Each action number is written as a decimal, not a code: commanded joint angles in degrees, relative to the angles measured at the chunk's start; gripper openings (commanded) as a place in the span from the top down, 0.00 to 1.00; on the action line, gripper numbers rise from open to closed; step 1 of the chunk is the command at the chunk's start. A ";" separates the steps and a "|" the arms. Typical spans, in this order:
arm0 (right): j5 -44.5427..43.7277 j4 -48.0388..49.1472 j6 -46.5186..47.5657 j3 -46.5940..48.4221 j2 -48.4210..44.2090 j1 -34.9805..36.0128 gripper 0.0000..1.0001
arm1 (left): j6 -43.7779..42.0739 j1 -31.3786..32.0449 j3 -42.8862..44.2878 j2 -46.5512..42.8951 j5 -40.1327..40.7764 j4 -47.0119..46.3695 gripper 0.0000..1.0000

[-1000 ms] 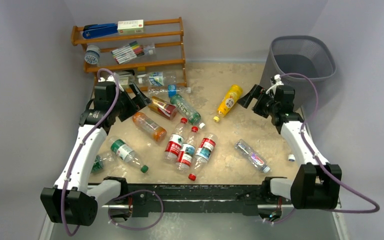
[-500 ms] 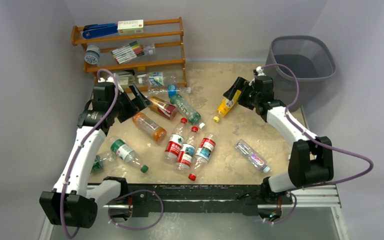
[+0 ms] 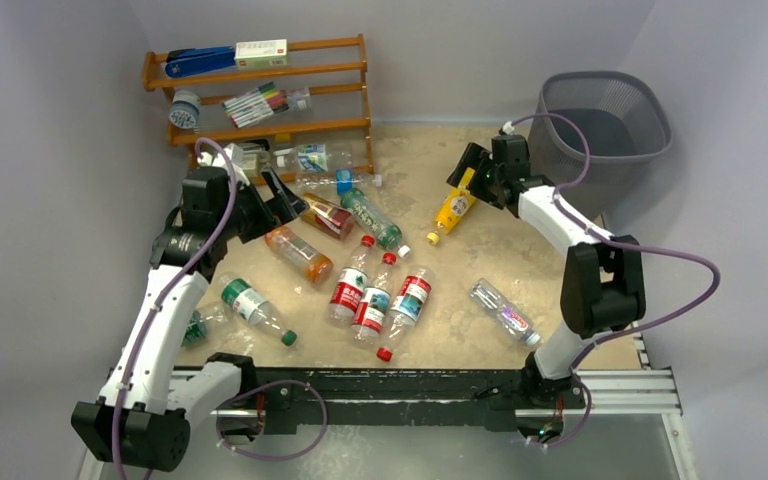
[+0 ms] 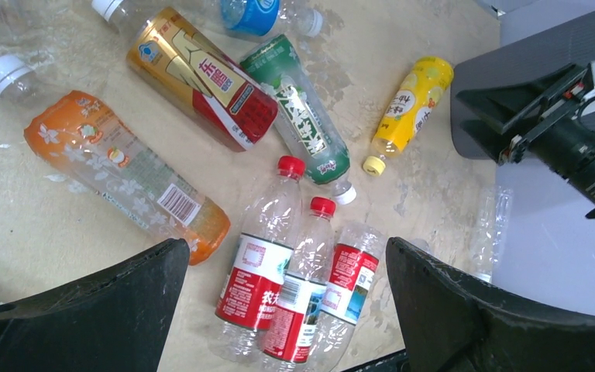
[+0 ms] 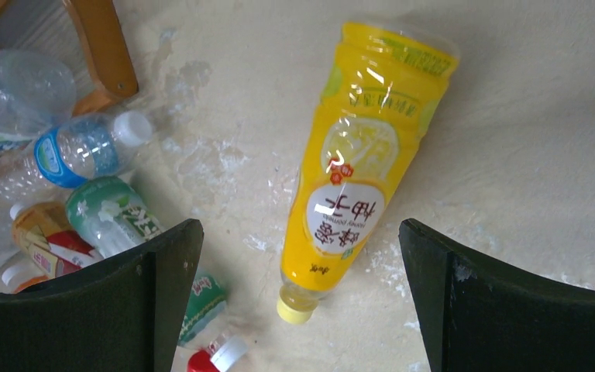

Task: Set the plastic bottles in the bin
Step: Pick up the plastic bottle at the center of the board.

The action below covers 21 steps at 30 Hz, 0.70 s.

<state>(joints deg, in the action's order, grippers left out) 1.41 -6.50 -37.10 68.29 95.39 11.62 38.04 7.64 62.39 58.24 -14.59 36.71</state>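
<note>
Several plastic bottles lie on the sandy table. A yellow bottle (image 3: 454, 209) lies cap-down toward the near side; in the right wrist view it (image 5: 360, 174) lies between and below my open fingers. My right gripper (image 3: 468, 172) hovers open over its far end (image 5: 300, 302). My left gripper (image 3: 282, 203) is open and empty above the orange bottle (image 3: 300, 253) and brown tea bottle (image 3: 326, 215); its view (image 4: 287, 302) looks down on three red-labelled bottles (image 4: 298, 291). The grey mesh bin (image 3: 660, 110) stands at the back right.
A wooden shelf rack (image 3: 260, 72) with markers and a blue stapler stands at the back left, bottles lying at its foot. A clear bottle (image 3: 503, 312) lies front right, a green-capped one (image 3: 253, 307) front left, a red-capped one near the front edge.
My right arm has swung left from beside the bin to over the yellow bottle, still open. The left arm has hardly moved. No bottle has shifted.
</note>
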 commanded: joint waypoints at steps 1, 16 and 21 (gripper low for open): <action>-4.11 -3.03 1.80 5.28 1.97 0.22 0.00 | 2.28 0.18 -4.20 -2.81 -0.43 -4.20 0.01; -3.26 -1.94 4.66 8.82 11.91 0.25 0.05 | -2.38 0.60 -3.46 -0.14 0.73 -2.33 0.01; -3.43 -3.31 6.46 12.92 16.47 0.27 0.07 | -2.93 1.58 -2.54 0.68 1.79 -1.56 0.01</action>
<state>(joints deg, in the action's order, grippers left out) -2.02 -8.14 -32.67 77.03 109.58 11.62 37.08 8.36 56.84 59.13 -13.89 35.79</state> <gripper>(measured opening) 0.940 0.995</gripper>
